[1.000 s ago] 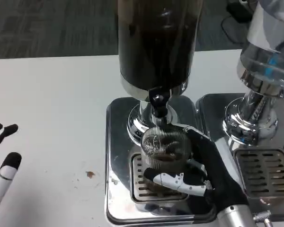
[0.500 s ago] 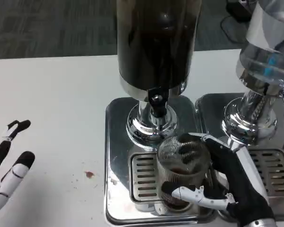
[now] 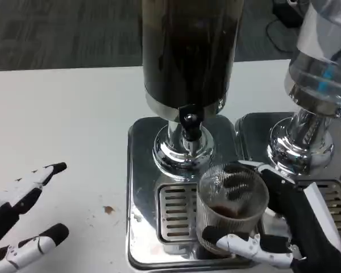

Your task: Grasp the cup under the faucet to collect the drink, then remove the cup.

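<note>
A clear ribbed glass cup (image 3: 230,205) with a little dark drink at its bottom is held by my right hand (image 3: 284,224), whose fingers wrap around it from the right. The cup is over the front right part of the drip grate (image 3: 173,213), toward me and to the right of the black faucet (image 3: 189,126). The faucet belongs to the tall dark drink dispenser (image 3: 187,51). My left hand (image 3: 20,219) is at the lower left over the white table, fingers spread and holding nothing.
The dispenser's chrome base tray (image 3: 139,170) surrounds the grate. A second dispenser (image 3: 321,74) with a clear tank and its own grate (image 3: 335,199) stands at the right. A small brown stain (image 3: 108,210) marks the white table (image 3: 62,114).
My right hand has drawn the cup out from under the faucet, toward me and to the right. My left hand has moved in further from the left edge.
</note>
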Robot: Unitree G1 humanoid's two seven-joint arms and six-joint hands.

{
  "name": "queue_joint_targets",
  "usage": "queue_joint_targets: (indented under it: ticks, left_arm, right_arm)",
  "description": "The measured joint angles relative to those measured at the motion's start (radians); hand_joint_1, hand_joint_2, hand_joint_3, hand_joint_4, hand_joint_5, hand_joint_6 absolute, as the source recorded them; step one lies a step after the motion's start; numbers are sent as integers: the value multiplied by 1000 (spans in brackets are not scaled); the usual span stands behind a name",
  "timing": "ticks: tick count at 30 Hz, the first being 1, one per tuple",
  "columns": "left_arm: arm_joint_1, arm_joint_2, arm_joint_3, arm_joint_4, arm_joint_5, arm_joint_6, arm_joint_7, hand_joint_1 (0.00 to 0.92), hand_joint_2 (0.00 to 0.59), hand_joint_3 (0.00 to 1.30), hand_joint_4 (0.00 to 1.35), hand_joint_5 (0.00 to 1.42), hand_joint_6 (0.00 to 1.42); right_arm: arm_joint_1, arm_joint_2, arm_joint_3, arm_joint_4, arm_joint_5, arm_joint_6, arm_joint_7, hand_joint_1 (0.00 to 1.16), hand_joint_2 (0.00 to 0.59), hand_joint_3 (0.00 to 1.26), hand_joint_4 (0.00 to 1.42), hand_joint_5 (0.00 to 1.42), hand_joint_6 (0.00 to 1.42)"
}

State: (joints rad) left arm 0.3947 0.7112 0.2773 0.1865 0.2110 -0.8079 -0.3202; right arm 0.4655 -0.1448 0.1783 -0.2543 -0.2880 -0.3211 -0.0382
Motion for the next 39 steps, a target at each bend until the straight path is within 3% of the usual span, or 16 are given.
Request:
queue_joint_targets:
  ticks: [7, 18, 24, 29, 39]
  left_arm:
    - [69, 70, -5, -58, 39, -43, -14, 0, 260, 0, 0, 0, 0]
    - [57, 100, -26, -78, 35, -69, -40, 0, 276, 0, 0, 0, 0]
    - [88, 98, -23, -102, 34, -65, -43, 0, 302, 0, 0, 0, 0]
    - [125, 72, -22, -195, 35, -19, -43, 0, 310, 0, 0, 0, 0]
    - [176, 55, -10, -274, 41, 33, -43, 0, 306, 0, 0, 0, 0]
  right_arm:
    - [86, 9, -14, -172, 41, 14, 29, 989, 153, 492, 534, 780, 1039]
    - [171, 16, 2, -234, 43, 26, 67, 983, 152, 501, 542, 781, 1057]
    - [203, 14, 1, -279, 36, 26, 68, 981, 153, 509, 542, 796, 1061]
    - [198, -24, -38, -305, 64, 27, 105, 984, 168, 521, 557, 812, 1082]
    - [209, -29, -61, -335, 106, 41, 137, 999, 174, 531, 568, 826, 1101]
